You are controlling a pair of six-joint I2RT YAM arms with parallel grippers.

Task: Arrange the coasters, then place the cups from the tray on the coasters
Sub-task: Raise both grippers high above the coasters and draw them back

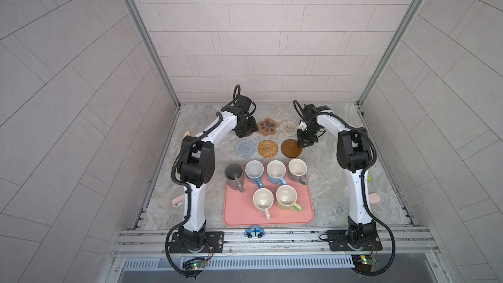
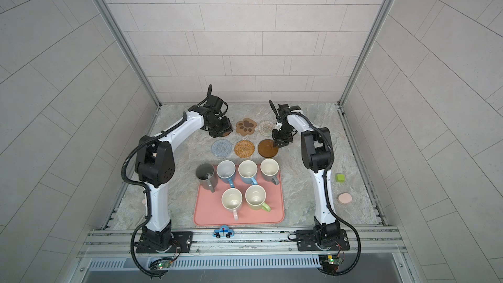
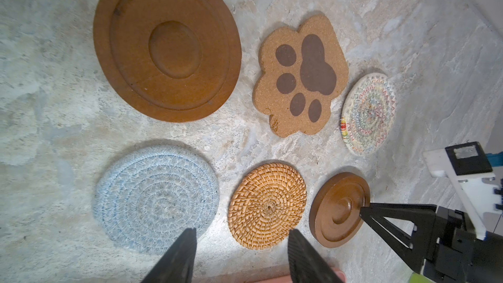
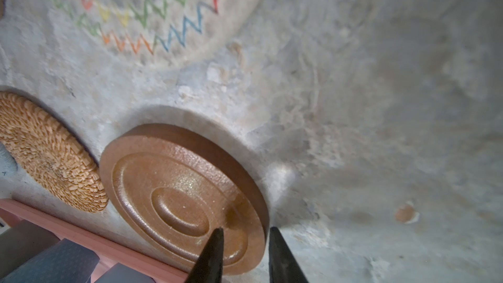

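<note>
Five coasters show in both top views: paw-print (image 1: 268, 125), cream woven (image 1: 288, 127), grey-blue (image 1: 245, 147), rattan (image 1: 267, 148) and a dark brown disc (image 1: 290, 148). Another dark brown disc (image 3: 167, 47) lies under my left gripper (image 3: 242, 243), which hangs open and empty above the table. My right gripper (image 4: 245, 230) stands narrowly open astride the rim of the near brown disc (image 4: 174, 191), which lies flat. Several cups stand on the pink tray (image 1: 299, 213): dark grey (image 1: 234, 176) at its far left corner, two blue (image 1: 254, 171), short grey (image 1: 297, 170), pink (image 1: 263, 200), yellow-green (image 1: 286, 198).
A blue toy car (image 1: 255, 232) sits on the front rail. A green block (image 2: 340, 177) and a small pink disc (image 2: 344, 199) lie right of the right arm. A pink object (image 1: 178, 201) lies left of the left arm.
</note>
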